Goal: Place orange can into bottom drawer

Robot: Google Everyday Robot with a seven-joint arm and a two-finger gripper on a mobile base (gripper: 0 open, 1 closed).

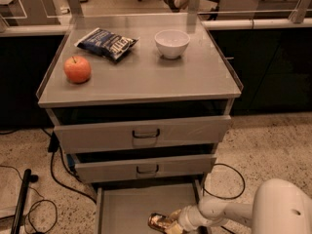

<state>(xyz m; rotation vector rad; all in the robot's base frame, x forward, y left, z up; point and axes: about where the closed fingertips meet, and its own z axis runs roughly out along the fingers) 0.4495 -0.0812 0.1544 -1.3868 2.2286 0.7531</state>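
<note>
Jaws of the gripper are pinching the orange can, which is lying sideways in the front right of the open bottom drawer. Two upper drawers are jutting out directly above that drawer. Higher still, an apple, a blue chip bag and a white bowl are sitting on the cabinet top. Lettering on the bag is showing too faintly to read.

At six o'clock the bottom drawer runs past the lower edge, so its front is cut off. The gripper, just right of six o'clock over the drawer floor, covers one end of the orange can. At five o'clock the white arm housing is cropped by the corner.
</note>
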